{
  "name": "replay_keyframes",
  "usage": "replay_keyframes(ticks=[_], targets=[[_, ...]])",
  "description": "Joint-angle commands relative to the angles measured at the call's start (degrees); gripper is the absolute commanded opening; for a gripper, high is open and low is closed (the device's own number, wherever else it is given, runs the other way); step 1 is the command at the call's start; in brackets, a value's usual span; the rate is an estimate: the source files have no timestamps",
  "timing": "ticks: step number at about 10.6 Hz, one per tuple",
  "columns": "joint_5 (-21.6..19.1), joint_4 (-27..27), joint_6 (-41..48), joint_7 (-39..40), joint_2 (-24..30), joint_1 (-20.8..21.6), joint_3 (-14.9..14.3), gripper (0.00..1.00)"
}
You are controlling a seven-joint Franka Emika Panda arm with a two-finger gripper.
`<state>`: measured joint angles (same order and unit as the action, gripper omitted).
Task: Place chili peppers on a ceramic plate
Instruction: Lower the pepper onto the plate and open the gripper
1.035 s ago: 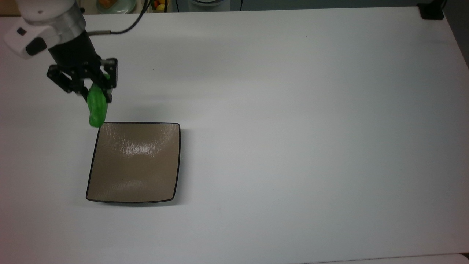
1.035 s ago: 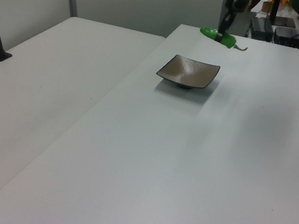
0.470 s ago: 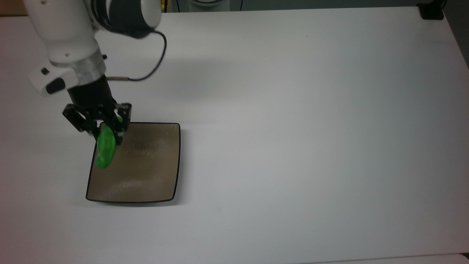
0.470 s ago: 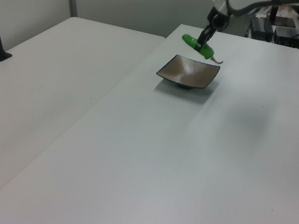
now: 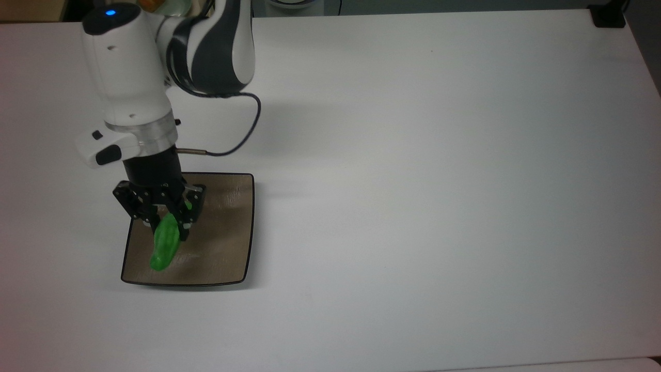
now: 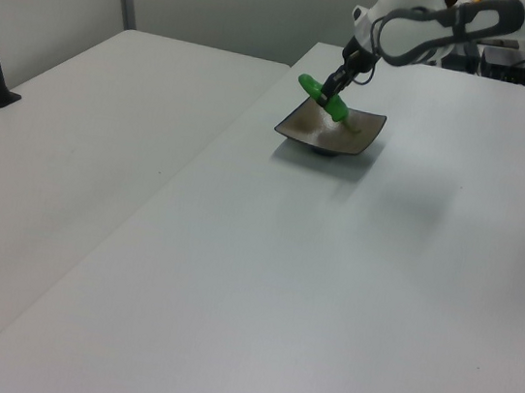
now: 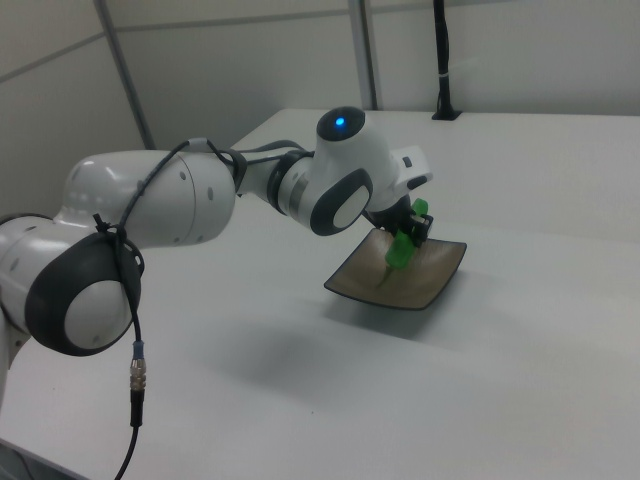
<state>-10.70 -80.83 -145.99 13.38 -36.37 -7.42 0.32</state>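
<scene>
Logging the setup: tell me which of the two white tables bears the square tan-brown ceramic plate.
The white table on the left view's right, under the tan-brown plate; the other table carries a black clamped post.

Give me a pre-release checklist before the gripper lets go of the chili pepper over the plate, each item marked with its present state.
1. Gripper shut on the chili pepper: ok.
2. Pepper over the ceramic plate in the top view: ok.
3. Pepper near the plate's middle: not ok; it hangs toward the top view's left edge.
4. Pepper touching the plate surface: cannot tell.
5. Plate flat on the table: ok.
6. Cable hangs off the plate: ok.
</scene>
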Motion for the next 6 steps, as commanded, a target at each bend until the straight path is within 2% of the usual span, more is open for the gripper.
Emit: replay_keyframes(ticks=[1, 4, 6], targets=[[-0.81, 1.29, -3.51, -2.83, -2.39, 0.65, 0.29, 0.03], [-0.9, 1.2, -3.51, -2.83, -3.09, 1.0, 0.29, 0.07], [-0.9, 0.85, -3.6, -2.83, -3.18, 1.0, 0.29, 0.16]])
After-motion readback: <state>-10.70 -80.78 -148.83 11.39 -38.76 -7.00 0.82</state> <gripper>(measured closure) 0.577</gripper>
